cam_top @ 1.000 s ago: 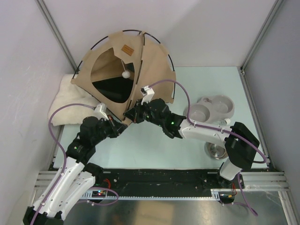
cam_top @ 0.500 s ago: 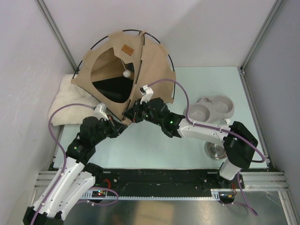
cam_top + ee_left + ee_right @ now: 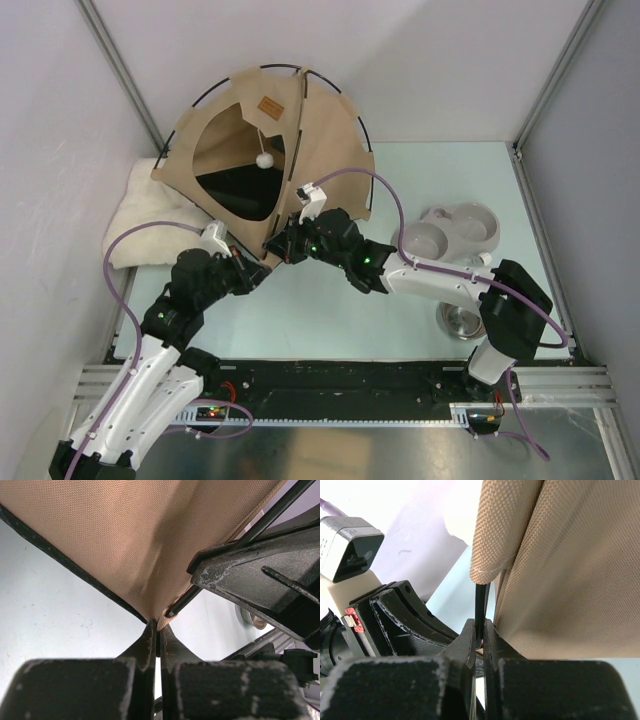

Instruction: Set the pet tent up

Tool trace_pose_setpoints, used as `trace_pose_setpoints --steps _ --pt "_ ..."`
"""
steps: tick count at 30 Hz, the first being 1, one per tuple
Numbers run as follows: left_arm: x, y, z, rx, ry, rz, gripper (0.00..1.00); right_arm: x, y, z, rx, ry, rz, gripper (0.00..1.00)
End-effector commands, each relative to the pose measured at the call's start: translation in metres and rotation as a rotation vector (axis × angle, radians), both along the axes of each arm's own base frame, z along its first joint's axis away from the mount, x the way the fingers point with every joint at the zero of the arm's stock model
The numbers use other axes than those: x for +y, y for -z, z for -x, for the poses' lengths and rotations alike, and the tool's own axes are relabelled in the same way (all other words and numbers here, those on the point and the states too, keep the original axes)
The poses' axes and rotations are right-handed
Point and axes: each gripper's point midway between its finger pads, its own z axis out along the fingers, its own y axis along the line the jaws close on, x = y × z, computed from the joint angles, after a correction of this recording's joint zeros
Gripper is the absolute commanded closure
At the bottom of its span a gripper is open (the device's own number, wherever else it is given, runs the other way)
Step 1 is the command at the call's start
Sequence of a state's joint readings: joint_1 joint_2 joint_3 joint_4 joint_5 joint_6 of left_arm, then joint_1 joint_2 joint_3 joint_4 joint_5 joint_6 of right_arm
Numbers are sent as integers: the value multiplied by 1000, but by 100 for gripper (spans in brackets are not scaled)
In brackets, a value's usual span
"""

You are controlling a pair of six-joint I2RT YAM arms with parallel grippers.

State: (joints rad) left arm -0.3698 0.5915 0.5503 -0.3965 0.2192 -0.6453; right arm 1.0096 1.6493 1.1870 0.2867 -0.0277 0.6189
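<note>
Pet tent [image 3: 325, 140] of tan woven canvas with black trim stands at the far left of the pale table [image 3: 330, 310]. It is bowed into a dome by thin dark rods that arc over its top. Its triangular doorway faces the arms, with a white pompom [image 3: 264, 159] hanging in the opening and a small brown label patch [image 3: 270, 106] above it. The tent's left side rests on a fluffy cream cushion [image 3: 140, 220].

At the near bottom corner, the left gripper [image 3: 157, 627] is pinched tight on the pointed tip of the fabric, which puckers just above its fingers. The right gripper [image 3: 479, 630] sits just beside it (the two nearly touch) and is clamped on a slim black pole [image 3: 480, 610] that enters a stitched sleeve at the canvas edge.

Well to the right lie a white moulded double bowl [image 3: 450, 230] and, nearer the arms, a shiny metal bowl [image 3: 460, 322].
</note>
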Motion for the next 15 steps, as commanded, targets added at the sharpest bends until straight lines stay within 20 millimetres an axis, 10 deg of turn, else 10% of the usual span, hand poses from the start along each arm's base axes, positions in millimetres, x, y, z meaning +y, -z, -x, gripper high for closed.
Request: trace_pose_setpoints --steps 1,15 --pt "0 17 18 87 49 -41 100 -23 -43 -39 -140 157 -53 100" --pt "5 6 14 31 56 -91 100 -14 -21 -26 -230 127 53 100"
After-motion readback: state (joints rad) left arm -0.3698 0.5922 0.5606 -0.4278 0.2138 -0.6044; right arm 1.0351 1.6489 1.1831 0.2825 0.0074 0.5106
